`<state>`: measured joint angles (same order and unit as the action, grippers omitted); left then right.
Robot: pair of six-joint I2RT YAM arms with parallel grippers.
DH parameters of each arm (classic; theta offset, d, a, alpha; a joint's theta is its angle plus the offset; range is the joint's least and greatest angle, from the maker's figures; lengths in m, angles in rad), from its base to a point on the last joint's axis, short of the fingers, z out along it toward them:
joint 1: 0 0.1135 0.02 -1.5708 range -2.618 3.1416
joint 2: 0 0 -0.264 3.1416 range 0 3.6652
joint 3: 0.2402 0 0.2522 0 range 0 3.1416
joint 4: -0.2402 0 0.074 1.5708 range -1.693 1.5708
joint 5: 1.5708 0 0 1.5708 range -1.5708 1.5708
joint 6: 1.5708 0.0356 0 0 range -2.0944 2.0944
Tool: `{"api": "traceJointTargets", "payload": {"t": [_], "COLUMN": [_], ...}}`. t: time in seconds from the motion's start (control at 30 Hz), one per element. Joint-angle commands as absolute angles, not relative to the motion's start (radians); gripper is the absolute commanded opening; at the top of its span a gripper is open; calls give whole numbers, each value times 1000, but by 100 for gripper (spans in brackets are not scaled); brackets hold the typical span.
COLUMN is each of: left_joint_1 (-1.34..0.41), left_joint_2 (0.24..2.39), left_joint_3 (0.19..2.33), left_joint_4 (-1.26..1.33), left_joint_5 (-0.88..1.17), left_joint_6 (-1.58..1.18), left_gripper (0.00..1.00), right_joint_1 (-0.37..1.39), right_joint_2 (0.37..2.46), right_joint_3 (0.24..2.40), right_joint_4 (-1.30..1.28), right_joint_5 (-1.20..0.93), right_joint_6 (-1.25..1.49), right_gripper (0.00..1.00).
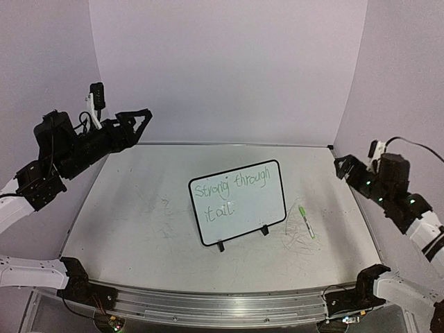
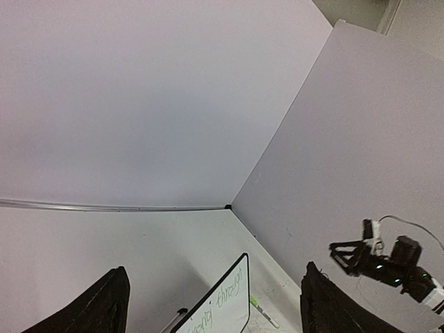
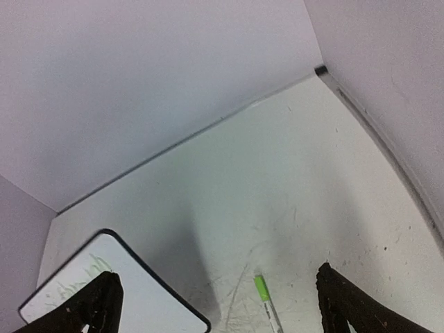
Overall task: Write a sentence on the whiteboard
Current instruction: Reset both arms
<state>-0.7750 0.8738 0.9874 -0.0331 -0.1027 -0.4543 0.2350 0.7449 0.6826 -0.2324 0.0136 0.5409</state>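
The whiteboard (image 1: pixel 253 208) stands tilted on its two black feet in the middle of the table. The sentence (image 1: pixel 210 191) on it, in thin green handwriting, reads "Strong through it all" over two lines. A green-capped marker (image 1: pixel 306 220) lies flat on the table just right of the board, touched by nothing. My left gripper (image 1: pixel 141 122) hangs open, high at the back left. My right gripper (image 1: pixel 342 168) is open at the right edge, well apart from the marker. The wrist views show the whiteboard (image 2: pixel 232 300) (image 3: pixel 118 305) and the marker (image 2: pixel 262 312) (image 3: pixel 263 291) below empty, wide-spread jaws (image 2: pixel 215 269) (image 3: pixel 216 272).
Lilac walls close the table in at the back and on both sides. Faint grey scribble marks (image 1: pixel 300 243) cover the table near the marker. A metal rail (image 1: pixel 208 305) with the arm bases runs along the near edge.
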Motion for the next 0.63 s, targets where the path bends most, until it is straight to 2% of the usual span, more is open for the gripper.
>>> {"api": "traceJointTargets", "payload": {"t": [0.0,0.1,0.27,0.43,0.6], "left_joint_1": [-770,-770,-770,-770,-770], "left_joint_2": [872,869,861,860,867], "left_joint_3": [1146,1202,1264,1288,1284], "left_joint_4": [-126,-154,-185,-193,-193], "left_joint_5": [-179,-203,-216,-226,-209], "left_joint_6": [-339,-300,-268,-262,-283], "left_gripper": [86,88,89,90,91], "right_joint_1": [232,231,232,231,231], "right_joint_2": [651,624,587,562,523], "right_joint_3": [972,1155,1342,1399,1353], "right_joint_4": [-396,-446,-501,-514,-505], "right_joint_5": [44,61,158,161,124], "right_joint_6": [355,287,243,242,250], "right_gripper": [98,98,98,98,98]}}
